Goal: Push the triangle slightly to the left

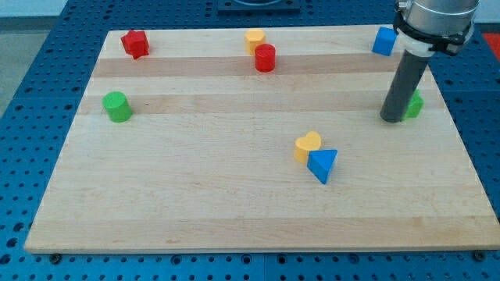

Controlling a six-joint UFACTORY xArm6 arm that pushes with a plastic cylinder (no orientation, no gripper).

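A blue triangle (323,165) lies on the wooden board (195,195), right of the middle and toward the view's bottom. A yellow heart-shaped block (307,146) touches its upper left side. My tip (392,119) rests on the board at the view's right, well above and to the right of the triangle. A green block (415,104) sits just behind the rod, mostly hidden by it.
A red star-shaped block (135,44) is at the top left. A green cylinder (118,107) is at the left edge. A yellow block (255,40) and a red cylinder (265,58) stand at top centre. A blue cube (383,40) is at top right.
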